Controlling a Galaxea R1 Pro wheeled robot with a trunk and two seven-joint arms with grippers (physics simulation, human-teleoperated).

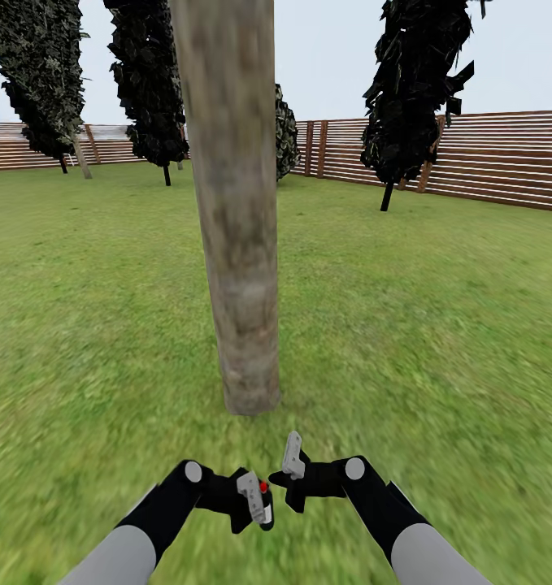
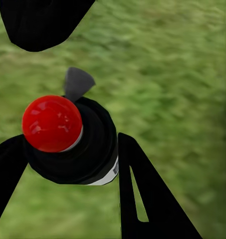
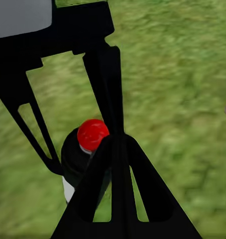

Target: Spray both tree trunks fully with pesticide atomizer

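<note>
Red-capped atomizer [image 2: 70, 142] sits gripped in the left claw [image 1: 255, 500] before the trunk [image 1: 235, 203], right claw [image 1: 292, 475] seemingly closed empty; next, aim the nozzle and spray.

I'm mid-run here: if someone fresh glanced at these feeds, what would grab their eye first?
Probably the thick mottled tree trunk, rising from the grass dead centre just ahead of both arms. Next, the red cap of the pesticide atomizer, a black bottle clamped in the left gripper, low in the head view. The right gripper sits close beside it, fingers together, and dark leafy trees stand back along the slatted fence.
</note>
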